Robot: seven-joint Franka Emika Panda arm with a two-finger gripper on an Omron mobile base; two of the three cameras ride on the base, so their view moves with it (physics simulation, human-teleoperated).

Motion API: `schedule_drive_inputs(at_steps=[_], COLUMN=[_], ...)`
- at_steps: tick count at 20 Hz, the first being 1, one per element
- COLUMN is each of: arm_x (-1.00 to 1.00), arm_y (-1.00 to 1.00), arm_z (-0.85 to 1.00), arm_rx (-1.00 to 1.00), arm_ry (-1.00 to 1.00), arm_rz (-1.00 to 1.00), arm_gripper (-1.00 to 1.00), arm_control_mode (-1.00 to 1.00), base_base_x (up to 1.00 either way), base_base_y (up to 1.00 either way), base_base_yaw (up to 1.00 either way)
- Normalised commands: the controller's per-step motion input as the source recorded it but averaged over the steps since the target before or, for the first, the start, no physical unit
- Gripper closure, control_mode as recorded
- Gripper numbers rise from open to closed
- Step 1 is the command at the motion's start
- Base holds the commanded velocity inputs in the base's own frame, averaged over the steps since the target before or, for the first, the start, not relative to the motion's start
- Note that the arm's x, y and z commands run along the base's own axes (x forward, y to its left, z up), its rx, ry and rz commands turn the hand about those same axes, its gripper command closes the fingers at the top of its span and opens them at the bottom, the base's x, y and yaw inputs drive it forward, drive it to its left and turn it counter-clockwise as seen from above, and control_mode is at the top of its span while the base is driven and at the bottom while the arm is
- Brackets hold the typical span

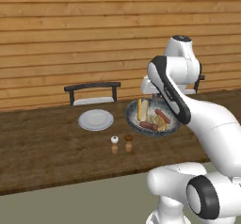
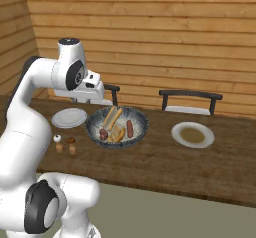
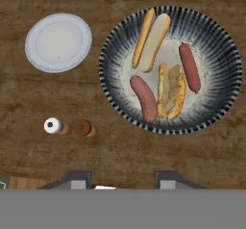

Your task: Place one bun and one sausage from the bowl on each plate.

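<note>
The bowl [image 3: 105,71], dark-rimmed and wide, holds two buns and two sausages. One long bun [image 3: 151,38] lies at its far side, and a second bun [image 3: 171,91] sits in the middle between one sausage [image 3: 144,98] and the other sausage [image 3: 190,67]. An empty plate [image 3: 58,42] lies left of the bowl, and another plate [image 2: 176,132] lies to its right. My gripper [image 3: 123,182] hangs high above the table near the bowl's left side [image 2: 89,98], open, with nothing between its fingers.
Salt [image 3: 52,125] and pepper [image 3: 83,127] shakers stand near the table's front edge, below the left plate. Two dark chairs [image 2: 190,99] [image 1: 92,91] are pushed in at the far side, before a wooden plank wall.
</note>
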Motion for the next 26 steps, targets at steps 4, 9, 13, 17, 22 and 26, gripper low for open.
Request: schedule_drive_inputs(at_steps=[4, 9, 13, 17, 22, 26], arm_x=[-0.04, 0.35, 0.56, 0.58, 0.30, 0.25], arm_y=[0.00, 0.00, 0.00, 0.00, -0.14, -0.13], arm_z=[-0.10, -0.27, -0.20, -0.05, -0.37, -0.63], arm_rx=[0.00, 0.00, 0.00, 0.00, 0.00, 0.00], arm_ry=[-0.09, -0.14, -0.12, -0.06, 0.00, -0.01], arm_rz=[0.00, 0.00, 0.00, 0.00, 0.00, 0.00], arm_gripper=[-1.00, -1.00, -1.00, -1.00, -1.00, -1.00], arm_control_mode=[-1.00, -1.00, -1.00, -1.00, -1.00, -1.00], base_base_x=[0.00, 0.00, 0.00, 0.00, 0.00, 0.00], base_base_y=[0.00, 0.00, 0.00, 0.00, 0.00, 0.00], base_base_yaw=[0.00, 0.00, 0.00, 0.00, 0.00, 0.00])
